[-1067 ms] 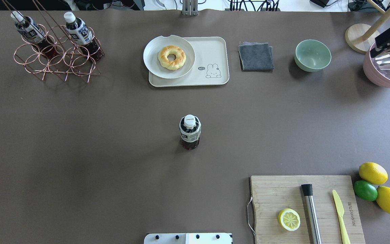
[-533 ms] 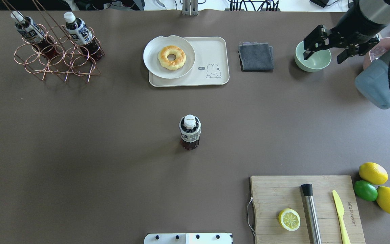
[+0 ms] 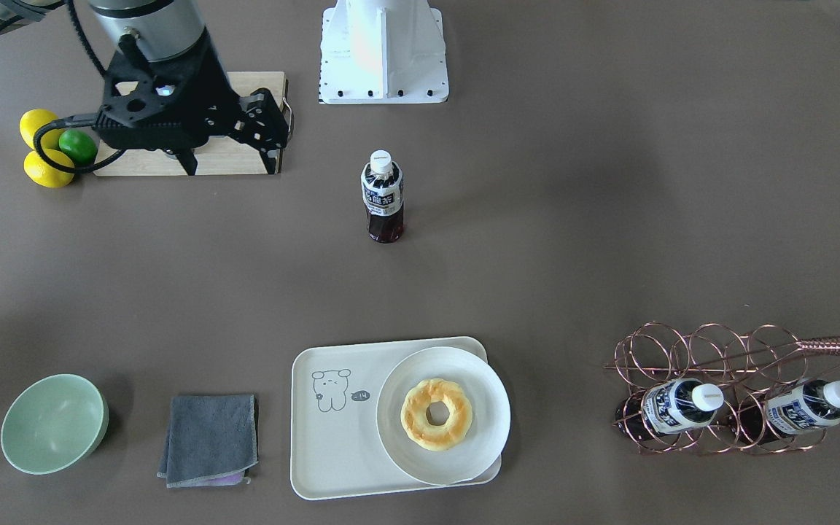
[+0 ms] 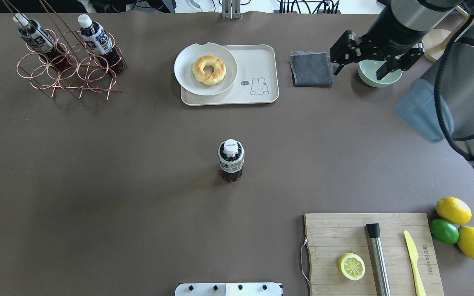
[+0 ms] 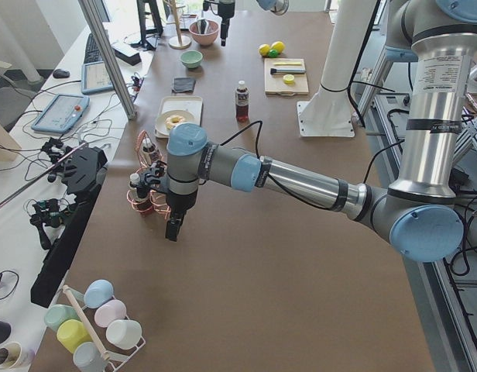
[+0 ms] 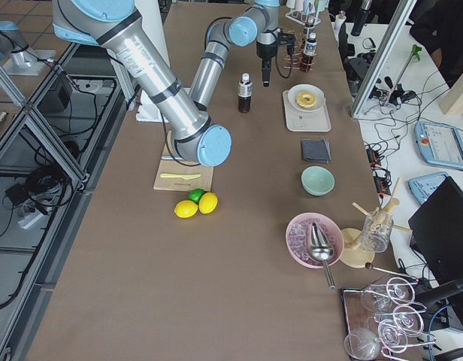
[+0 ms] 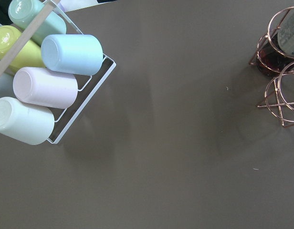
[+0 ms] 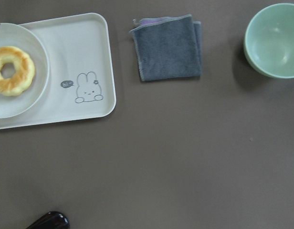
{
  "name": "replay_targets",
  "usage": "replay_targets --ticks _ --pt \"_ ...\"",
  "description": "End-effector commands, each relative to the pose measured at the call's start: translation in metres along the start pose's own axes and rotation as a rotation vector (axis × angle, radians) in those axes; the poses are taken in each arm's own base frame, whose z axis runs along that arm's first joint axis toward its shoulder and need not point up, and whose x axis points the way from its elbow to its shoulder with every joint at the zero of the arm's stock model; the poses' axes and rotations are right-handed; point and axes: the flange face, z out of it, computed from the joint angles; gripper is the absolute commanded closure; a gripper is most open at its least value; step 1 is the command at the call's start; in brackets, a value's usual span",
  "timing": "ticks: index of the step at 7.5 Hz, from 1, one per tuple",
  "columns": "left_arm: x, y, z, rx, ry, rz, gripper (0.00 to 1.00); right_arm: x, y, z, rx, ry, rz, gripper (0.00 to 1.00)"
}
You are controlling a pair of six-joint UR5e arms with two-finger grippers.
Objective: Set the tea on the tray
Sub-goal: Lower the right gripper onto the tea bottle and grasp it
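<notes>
One tea bottle [image 4: 231, 160] with a white cap stands upright alone mid-table; it also shows in the front view [image 3: 382, 197]. Two like bottles [image 4: 97, 41] lie in a copper rack [image 4: 70, 78] at the far left. The cream tray [image 4: 257, 61] with the cartoon sits at the far middle and bears a white plate [image 4: 187, 80] with a donut. My right gripper [image 4: 358, 72] is open and empty, high over the table between the cloth and the bowl, far from the tea. My left gripper [image 5: 174, 231] hangs beside the rack; I cannot tell whether it is open.
A grey cloth [image 4: 311, 68] and a green bowl [image 4: 370, 78] lie right of the tray. A cutting board [image 4: 335, 234] with a lemon half, a metal rod and a knife is at the near right, with lemons and a lime [image 4: 444, 231] beside it.
My right arm has swung in from the right edge and moved left, from over the pink bowl to over the green bowl and cloth. The tea bottle has not moved.
</notes>
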Motion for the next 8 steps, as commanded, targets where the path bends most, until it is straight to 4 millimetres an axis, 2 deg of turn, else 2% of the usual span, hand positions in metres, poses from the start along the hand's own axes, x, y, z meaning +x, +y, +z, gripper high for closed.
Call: replay_targets --ticks 1,2,4,6,8 --pt "-0.008 0.001 -0.003 0.006 -0.003 -0.013 0.02 -0.047 0.043 0.011 0.002 -0.007 -0.077 0.00" --pt "-0.009 0.001 -0.004 0.009 -0.004 -0.014 0.02 -0.067 0.065 0.023 -0.006 -0.004 -0.121 0.00" --pt "-0.010 0.001 -0.004 0.011 -0.006 -0.014 0.02 -0.104 0.095 0.023 -0.038 -0.046 -0.130 0.00" --pt "-0.011 0.001 -0.003 0.007 -0.006 -0.017 0.02 -0.130 0.120 0.042 0.012 -0.012 -0.173 0.00" --pt "-0.013 0.000 0.000 0.004 -0.007 -0.020 0.02 -0.146 0.109 0.070 0.025 -0.017 -0.171 0.00"
